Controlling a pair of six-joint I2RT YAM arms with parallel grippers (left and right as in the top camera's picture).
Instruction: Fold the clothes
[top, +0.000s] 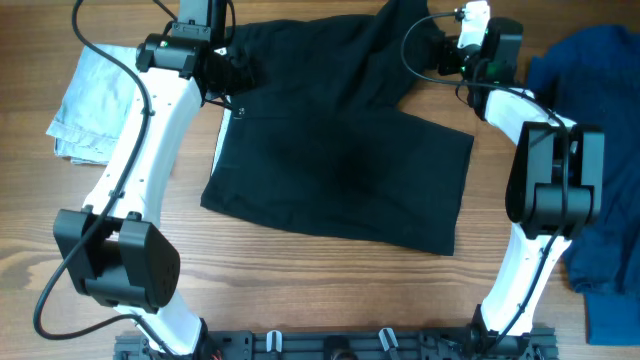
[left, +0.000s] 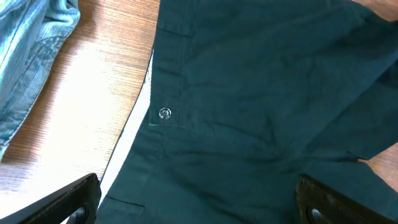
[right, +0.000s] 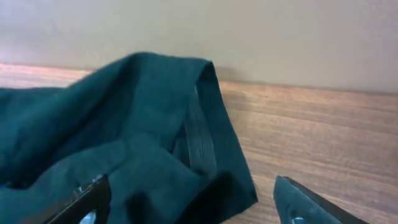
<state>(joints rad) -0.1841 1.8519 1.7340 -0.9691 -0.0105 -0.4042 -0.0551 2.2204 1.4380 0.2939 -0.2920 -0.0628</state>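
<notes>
The black shorts lie spread across the middle of the worktop. Their waistband is toward the left of the overhead frame, and one leg is bunched up toward the top centre. The pale denim piece sits folded in the upper left of that frame, apart from the shorts. The royal-blue garment lies along the right edge, partly under the right arm. The left gripper hangs over the waistband at the upper left corner of the shorts, its jaws wide apart and holding nothing. Its wrist view looks down on a metal button on the waistband. The right gripper is at the bunched leg near the top of the overhead frame. Its fingers stand well apart, and the leg's open hem lies between them on the wood, not pinched.
</notes>
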